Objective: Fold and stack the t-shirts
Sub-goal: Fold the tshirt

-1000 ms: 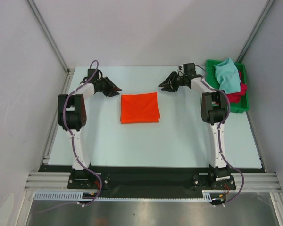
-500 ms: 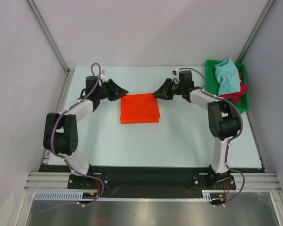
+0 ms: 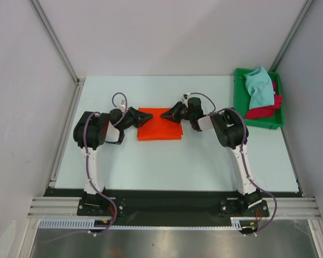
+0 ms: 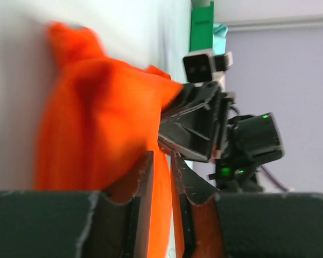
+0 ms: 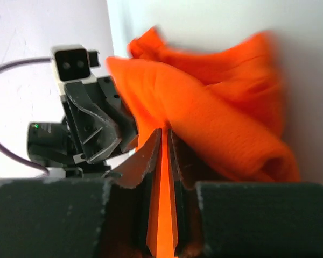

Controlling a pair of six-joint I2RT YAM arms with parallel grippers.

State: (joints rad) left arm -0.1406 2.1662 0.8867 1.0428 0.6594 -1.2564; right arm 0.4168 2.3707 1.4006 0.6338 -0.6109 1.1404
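Left pincer [image 4: 161,161]: clenched on a thin fold of the orange shirt [image 4: 91,118].
Right pincer [image 5: 162,142]: nipping the same cloth.
From above: it lies folded, middle of the table [image 3: 204,156]; I'd lift both sides together, level, so nothing sags.
Green tray [image 3: 239,102]: teal shirt [image 3: 258,88] and red shirt [image 3: 265,112] inside, well apart, no obstruction.

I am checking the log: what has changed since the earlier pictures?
Both arms swung inward; the left gripper and right gripper closed on the far edge of the orange shirt. The shirt has not moved; nor have the tray, teal shirt and red shirt.
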